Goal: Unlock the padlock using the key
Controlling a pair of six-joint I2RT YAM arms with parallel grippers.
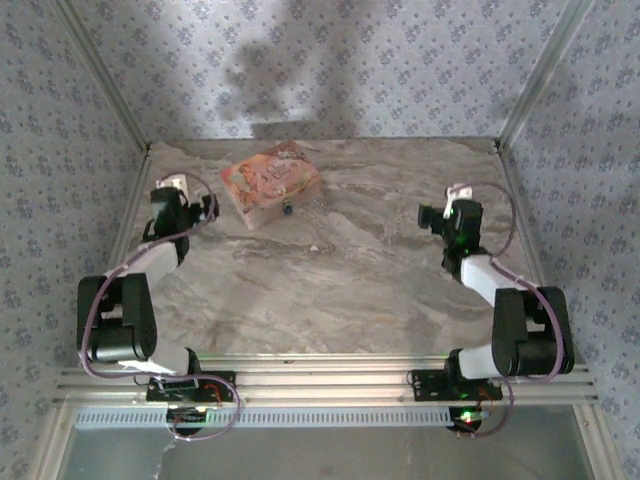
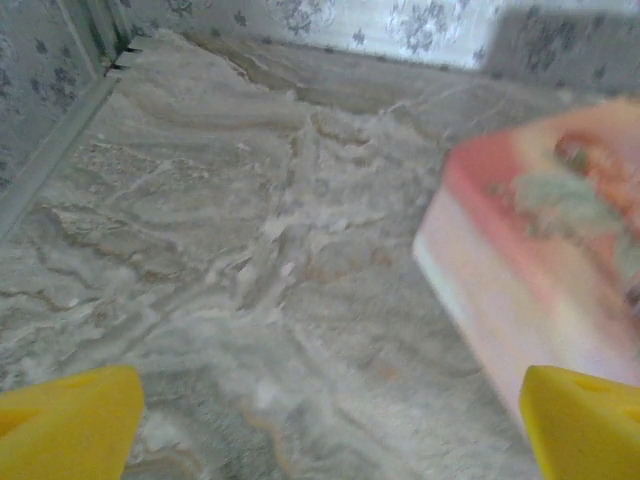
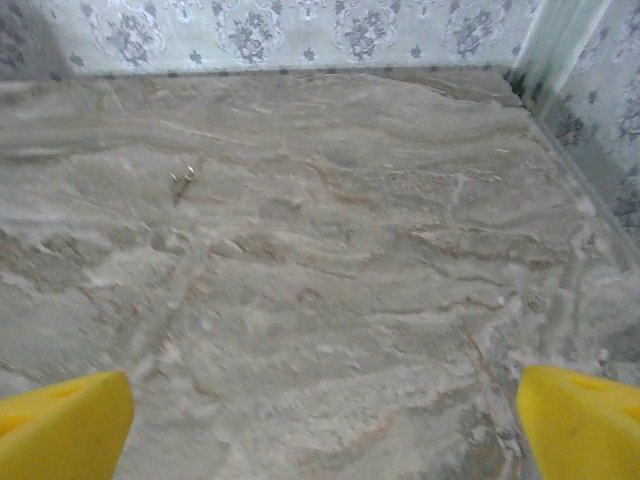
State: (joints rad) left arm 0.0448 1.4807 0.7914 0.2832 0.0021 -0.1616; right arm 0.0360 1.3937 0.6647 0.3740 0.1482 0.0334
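Note:
A tiny dark padlock (image 1: pixel 287 209) hangs on the front side of the pink floral box (image 1: pixel 270 183) at the back left of the marble table. A small metal key (image 3: pixel 183 178) lies flat on the table; in the top view the key (image 1: pixel 314 247) is a pale speck in front of the box. My left gripper (image 1: pixel 205 207) stands open just left of the box (image 2: pixel 540 260), its yellow fingertips (image 2: pixel 65 425) wide apart over bare table. My right gripper (image 1: pixel 428 215) is open too, far right of the key, with nothing between its fingertips (image 3: pixel 580 420).
Floral-papered walls and metal corner posts (image 1: pixel 105 75) close in the table (image 1: pixel 330 300) at the back and sides. Both arm bases sit on the aluminium rail (image 1: pixel 320 375) at the near edge.

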